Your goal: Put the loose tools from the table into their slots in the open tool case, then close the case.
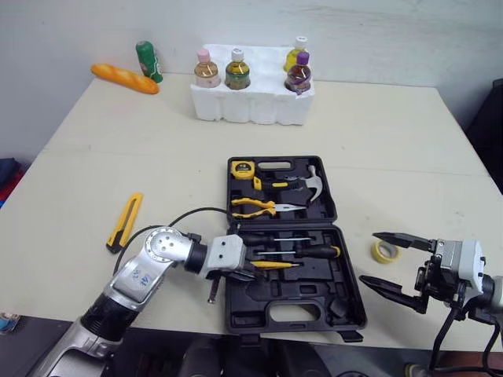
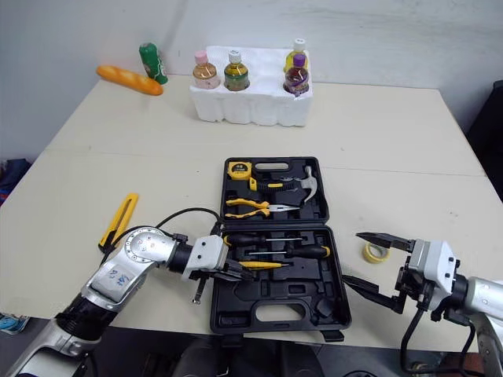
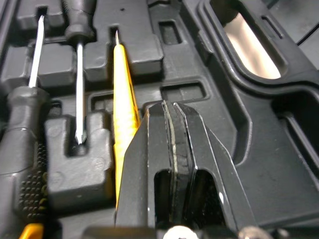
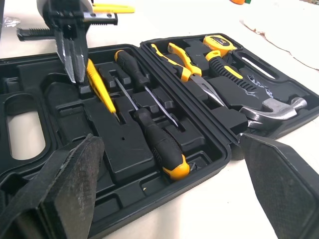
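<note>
Tape roll (image 1: 385, 251) and utility knife (image 1: 125, 221) flank the tool case (image 1: 302, 292) on otherwise open table (image 1: 393, 149).

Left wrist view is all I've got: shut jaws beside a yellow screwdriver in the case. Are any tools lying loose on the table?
Observer: Yes. A yellow utility knife lies on the table to the left of the tool case, apart from it.
Operator: Anything on the other side?
Observer: A yellow tape roll lies on the table just right of the case.
Operator: And my right jaws?
Observer: They stand open, hovering off the case's right edge, close to the tape roll.
</note>
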### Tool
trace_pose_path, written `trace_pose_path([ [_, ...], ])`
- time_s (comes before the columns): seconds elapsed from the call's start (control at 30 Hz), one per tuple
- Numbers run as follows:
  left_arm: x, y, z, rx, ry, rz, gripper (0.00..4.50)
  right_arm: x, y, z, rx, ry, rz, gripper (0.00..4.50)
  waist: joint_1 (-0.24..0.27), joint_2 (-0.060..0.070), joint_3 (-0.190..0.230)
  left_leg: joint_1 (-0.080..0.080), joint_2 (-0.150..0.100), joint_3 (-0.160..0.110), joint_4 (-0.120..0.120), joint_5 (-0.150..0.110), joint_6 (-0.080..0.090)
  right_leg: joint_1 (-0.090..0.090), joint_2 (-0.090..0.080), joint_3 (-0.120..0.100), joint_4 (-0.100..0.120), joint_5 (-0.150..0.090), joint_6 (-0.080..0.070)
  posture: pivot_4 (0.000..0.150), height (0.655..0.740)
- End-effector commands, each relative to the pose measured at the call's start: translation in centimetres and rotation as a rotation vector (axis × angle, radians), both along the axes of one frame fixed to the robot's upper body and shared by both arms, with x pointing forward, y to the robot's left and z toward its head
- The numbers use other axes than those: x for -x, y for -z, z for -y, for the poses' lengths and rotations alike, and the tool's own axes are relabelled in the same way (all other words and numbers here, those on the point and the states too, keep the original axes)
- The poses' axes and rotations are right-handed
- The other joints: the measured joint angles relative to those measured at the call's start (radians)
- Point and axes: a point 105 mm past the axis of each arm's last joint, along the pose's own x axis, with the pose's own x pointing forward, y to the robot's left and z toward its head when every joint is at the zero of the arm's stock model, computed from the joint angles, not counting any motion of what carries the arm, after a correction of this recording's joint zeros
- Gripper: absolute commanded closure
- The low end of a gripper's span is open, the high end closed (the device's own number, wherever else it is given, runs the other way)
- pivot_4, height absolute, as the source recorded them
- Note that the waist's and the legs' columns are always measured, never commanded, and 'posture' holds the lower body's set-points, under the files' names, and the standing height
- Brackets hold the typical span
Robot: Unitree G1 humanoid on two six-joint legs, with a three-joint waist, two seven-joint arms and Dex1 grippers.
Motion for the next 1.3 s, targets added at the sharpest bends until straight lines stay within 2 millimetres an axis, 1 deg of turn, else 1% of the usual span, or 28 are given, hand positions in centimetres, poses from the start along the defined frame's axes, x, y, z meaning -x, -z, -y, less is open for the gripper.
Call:
trace_pose_path([
  [0.03, -0.7, 0.0, -0.3, 0.002, -0.036, 0.025, 4.48, 0.2, 0.1, 0.1, 0.003, -0.006, 0.021, 0.00, 0.001, 0.000, 0.000, 0.000, 0.000, 0.000, 0.000, 0.000, 0.000, 0.000, 0.000, 0.000, 0.000, 0.000, 0.000, 0.150, 0.7400],
  [0.13, -0.9, -0.1, -0.2, 0.018, -0.042, 0.026, 4.48, 0.1, 0.2, 0.1, 0.002, -0.008, 0.023, 0.00, 0.001, 0.000, 0.000, 0.000, 0.000, 0.000, 0.000, 0.000, 0.000, 0.000, 0.000, 0.000, 0.000, 0.000, 0.000, 0.150, 0.7400],
  [0.27, -0.9, -1.1, 0.2, 0.083, -0.048, 0.014, 4.48, 0.1, 0.2, 0.3, 0.003, -0.011, 0.024, 0.00, 0.001, 0.000, 0.000, 0.000, 0.000, 0.000, 0.000, 0.000, 0.000, 0.000, -0.001, 0.000, 0.001, 0.000, 0.000, 0.150, 0.7400],
  [0.4, -1.3, -1.3, 0.2, 0.094, -0.065, 0.016, 4.48, 0.0, 0.4, 0.5, 0.006, -0.012, 0.023, 0.00, 0.001, 0.000, 0.000, 0.000, 0.000, 0.000, 0.000, 0.000, 0.000, 0.000, 0.000, 0.000, 0.001, 0.000, 0.000, 0.150, 0.7400],
  [0.5, -1.9, -0.6, -0.1, 0.060, -0.100, 0.018, 4.48, 0.0, 0.5, 0.6, 0.007, -0.014, 0.019, 0.00, 0.001, 0.000, 0.000, 0.000, 0.000, 0.000, 0.000, 0.000, 0.000, 0.000, 0.000, 0.000, 0.001, 0.000, 0.000, 0.150, 0.7400],
  [0.8, -2.0, 1.0, -0.3, -0.004, -0.139, -0.012, 4.48, 0.0, 0.7, 0.9, 0.010, -0.013, 0.017, 0.00, 0.001, 0.000, 0.000, 0.000, 0.000, 0.000, -0.001, 0.000, 0.000, 0.000, 0.000, 0.000, 0.000, 0.000, 0.000, 0.150, 0.7400],
  [0.93, -2.6, 3.2, -1.3, -0.125, -0.252, -0.086, 4.48, -0.2, 0.7, 1.2, 0.013, 0.001, 0.024, 0.00, 0.000, 0.000, 0.000, 0.002, 0.000, 0.000, 0.000, 0.000, 0.000, 0.002, -0.001, 0.000, 0.000, 0.000, 0.000, 0.150, 0.7400],
  [1.0, -2.9, 3.9, -1.8, -0.167, -0.290, -0.100, 4.48, -0.1, 0.7, 1.2, 0.008, 0.005, 0.023, 0.00, 0.000, 0.001, -0.001, 0.004, 0.000, 0.000, 0.000, -0.001, 0.002, 0.004, -0.001, 0.000, 0.000, 0.001, 0.000, 0.150, 0.7400],
  [1.1, -3.1, 4.5, -2.4, -0.201, -0.303, -0.085, 4.48, 0.3, 0.9, 1.2, 0.011, 0.002, 0.010, 0.00, 0.000, 0.002, -0.005, 0.007, 0.000, -0.001, -0.001, -0.003, 0.006, 0.007, -0.001, 0.000, 0.000, 0.001, 0.000, 0.150, 0.7400],
  [1.2, -2.7, 4.5, -2.2, -0.179, -0.292, -0.110, 4.48, 0.4, 1.0, 1.3, 0.014, 0.005, 0.005, 0.00, -0.002, 0.004, -0.007, 0.008, 0.000, -0.001, -0.002, -0.004, 0.006, 0.014, -0.001, -0.001, -0.001, 0.001, -0.001, 0.150, 0.7400],
  [1.3, -2.0, 4.6, -2.0, -0.172, -0.262, -0.129, 4.48, 0.4, 1.0, 1.3, 0.012, 0.010, 0.006, 0.00, -0.006, 0.004, -0.008, 0.013, 0.000, 0.000, -0.003, -0.005, 0.007, 0.018, -0.002, -0.001, -0.003, 0.001, -0.002, 0.150, 0.7400],
])
